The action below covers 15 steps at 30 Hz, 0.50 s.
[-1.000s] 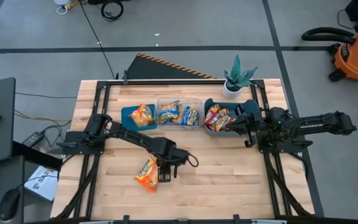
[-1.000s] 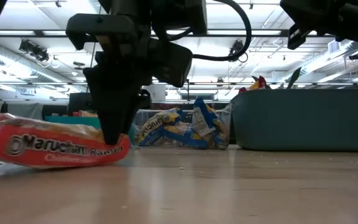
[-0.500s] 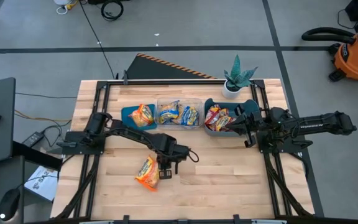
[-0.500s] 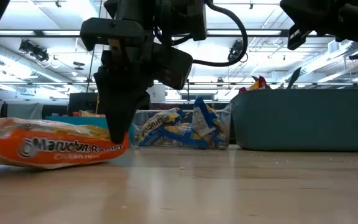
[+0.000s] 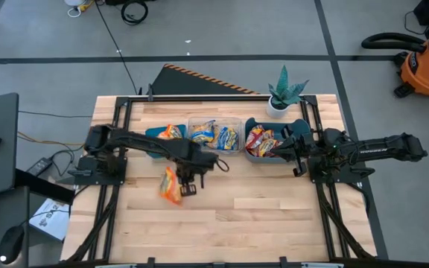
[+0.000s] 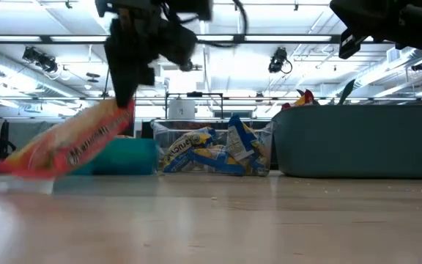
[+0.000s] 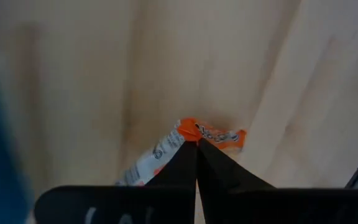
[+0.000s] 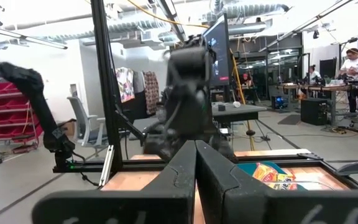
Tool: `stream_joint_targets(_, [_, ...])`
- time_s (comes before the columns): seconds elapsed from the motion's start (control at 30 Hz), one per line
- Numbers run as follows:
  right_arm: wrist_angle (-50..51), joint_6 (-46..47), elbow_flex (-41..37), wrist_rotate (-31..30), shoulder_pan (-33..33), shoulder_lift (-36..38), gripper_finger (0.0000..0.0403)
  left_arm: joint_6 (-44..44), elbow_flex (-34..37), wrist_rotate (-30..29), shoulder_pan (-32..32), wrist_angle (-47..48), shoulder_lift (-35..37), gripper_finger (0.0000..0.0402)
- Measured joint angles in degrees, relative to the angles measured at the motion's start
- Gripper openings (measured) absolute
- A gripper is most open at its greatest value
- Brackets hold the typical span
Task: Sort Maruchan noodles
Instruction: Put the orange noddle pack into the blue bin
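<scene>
An orange Maruchan noodle packet [image 5: 170,184] hangs tilted over the middle of the table, with my left gripper [image 5: 186,184] shut on its upper end. In the low view the packet [image 6: 72,143] slopes down from the fingers [image 6: 127,99]. More noodle packets lie in three bins at the far side: an orange one [image 5: 171,132] in the left teal bin, blue-and-yellow ones [image 5: 214,135] in the clear bin, and red ones [image 5: 259,140] in the right teal bin. My right gripper [image 5: 283,149] waits shut over the right teal bin. My left gripper pinches the orange packet's crimped end edge [image 7: 207,132] between its two fingertips, coming from above and pointing down. The packet hangs slanted below the fingers. Its lower end [image 6: 20,165] points toward the table's left and sits just above the wood.
The left teal bin [image 5: 155,139], the clear bin [image 5: 233,123] and the right teal bin [image 5: 298,125] stand in a row along the far side. A potted plant [image 5: 285,93] stands behind the right bin. Bare wood [image 5: 259,216] spreads across the near half.
My left gripper has shut on the orange packet's end. It has then risen and gone toward the table's far edge and a little left. The packet, which lay flat on the wood, now hangs tilted with its gripped end up.
</scene>
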State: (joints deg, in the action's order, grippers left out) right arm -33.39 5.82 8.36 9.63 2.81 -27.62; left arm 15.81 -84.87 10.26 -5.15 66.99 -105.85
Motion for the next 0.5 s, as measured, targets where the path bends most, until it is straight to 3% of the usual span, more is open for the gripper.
stream_joint_targets(0.2, [0.02, 0.0, 0.0, 0.02, -0.04, -0.02, 0.0014, 3.53, 0.01, -4.12, 3.64, 8.47, 8.14, 0.0006])
stream_joint_targets(0.5, [-0.14, 0.0, 0.0, -0.04, -0.04, -0.2, 0.0014, 7.55, -0.03, -13.78, 7.92, 11.03, 18.05, 0.0007])
